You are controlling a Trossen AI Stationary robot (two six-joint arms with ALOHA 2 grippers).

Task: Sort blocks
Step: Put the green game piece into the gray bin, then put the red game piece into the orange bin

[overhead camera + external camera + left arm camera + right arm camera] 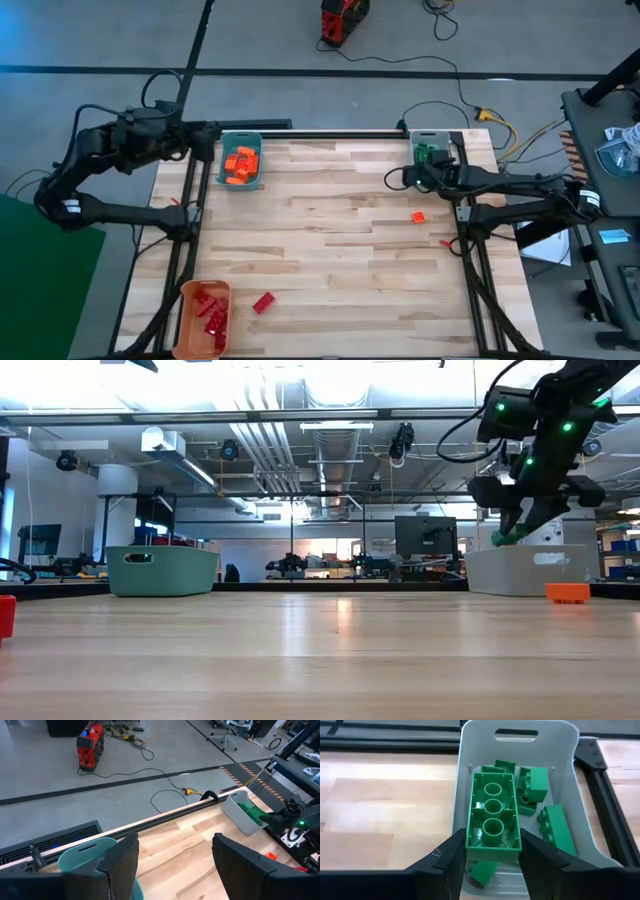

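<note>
1. right gripper clenched on a green block, hollow underside facing the camera.
2. grey bin directly beneath it, more green blocks inside.
3. left gripper released, above teal bin.

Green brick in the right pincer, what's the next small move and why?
Probably open the right pincer and drop the green brick. It hangs directly above the grey bin, which already holds other green bricks, so it looks ready to release.
</note>
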